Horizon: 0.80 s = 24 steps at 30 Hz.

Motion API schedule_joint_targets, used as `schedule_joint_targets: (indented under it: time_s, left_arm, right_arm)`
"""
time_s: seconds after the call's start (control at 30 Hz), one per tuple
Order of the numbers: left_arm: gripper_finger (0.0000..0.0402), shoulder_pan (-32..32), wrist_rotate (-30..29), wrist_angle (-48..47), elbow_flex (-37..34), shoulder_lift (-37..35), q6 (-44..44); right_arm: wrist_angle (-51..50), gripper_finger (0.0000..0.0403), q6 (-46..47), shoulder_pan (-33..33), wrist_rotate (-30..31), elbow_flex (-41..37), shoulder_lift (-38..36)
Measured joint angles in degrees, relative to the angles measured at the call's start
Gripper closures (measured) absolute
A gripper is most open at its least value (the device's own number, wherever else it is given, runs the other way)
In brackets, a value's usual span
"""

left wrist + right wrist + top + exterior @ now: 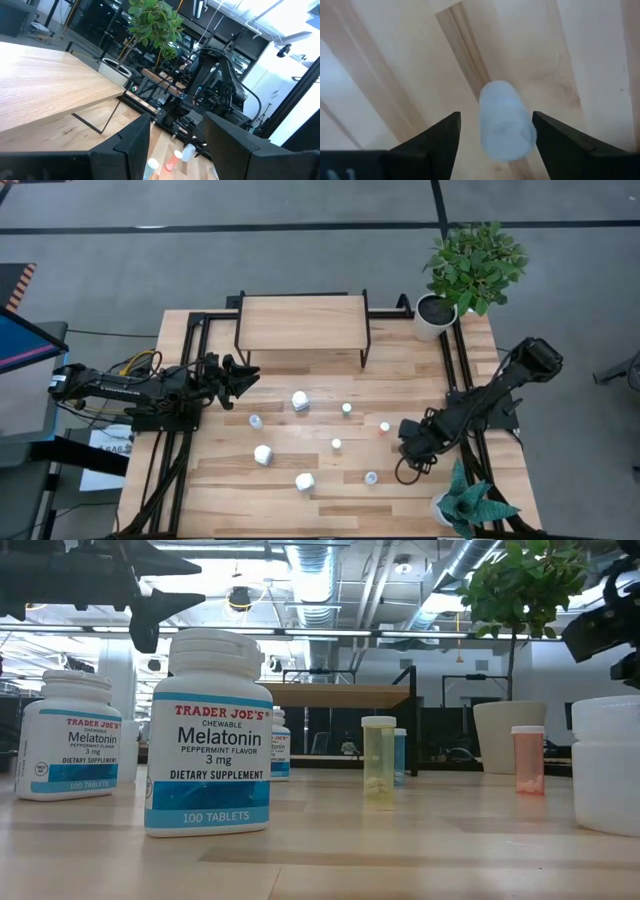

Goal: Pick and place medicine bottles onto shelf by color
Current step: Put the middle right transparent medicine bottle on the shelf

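Note:
The shelf (300, 322) stands at the table's far middle on thin black legs. Three white bottles (300, 400) (262, 454) (305, 481) and several small bottles (347, 408) (336, 444) stand upright on the table in front of it. My right gripper (408, 446) is low at the right, open. In its wrist view its fingers stand on either side of a pale-blue bottle (505, 125) without touching it. My left gripper (240, 375) is open and empty above the table, near the shelf's left front leg; it also shows in its wrist view (180, 150).
A white pot with a leafy plant (435, 315) stands at the far right corner, a second potted plant (470, 505) at the near right. Black frame rails (175, 450) run along both table sides. In the low view the white bottles (210, 730) stand nearest.

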Motion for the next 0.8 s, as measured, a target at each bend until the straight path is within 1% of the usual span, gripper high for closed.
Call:
schedule_joint_targets:
  time_s: [0.1,0.2,0.27,0.37,0.4,0.57,0.73,0.8]
  left_arm:
    - [0.0231,0.00,0.00,-0.02,0.00,0.00,-0.02]
    - [0.0231,0.00,0.00,0.00,0.00,-0.02,-0.02]
    - [0.0231,0.00,0.00,-0.02,0.00,0.00,-0.03]
    - [0.0231,0.00,0.00,-0.02,0.00,0.00,-0.04]
    - [0.0231,0.00,0.00,-0.02,0.00,0.00,-0.04]
    - [0.0231,0.00,0.00,-0.01,0.00,-0.02,-0.08]
    - [0.0231,0.00,0.00,-0.11,0.00,-0.02,-0.24]
    - [0.0231,0.00,0.00,-0.62,0.00,-0.02,-0.24]
  right_arm:
    - [-0.08,0.0168,1.07,-0.51,0.00,0.00,0.02]
    - [0.00,0.0204,1.29,-1.17,-0.28,0.00,0.02]
    - [0.01,0.0233,1.30,-1.73,-1.75,0.00,0.02]
    - [-0.64,0.0274,1.34,-3.08,-5.70,0.63,0.02]
    - [-0.78,0.0281,1.31,-3.67,-6.61,1.26,0.02]
    - [-2.21,0.0281,-1.07,-7.84,-8.92,7.99,-0.79]
    - [-4.28,0.0281,-7.00,-14.29,-8.64,19.87,-1.49]
    - [-4.02,0.0281,-9.56,-17.05,-6.91,24.88,-1.39]
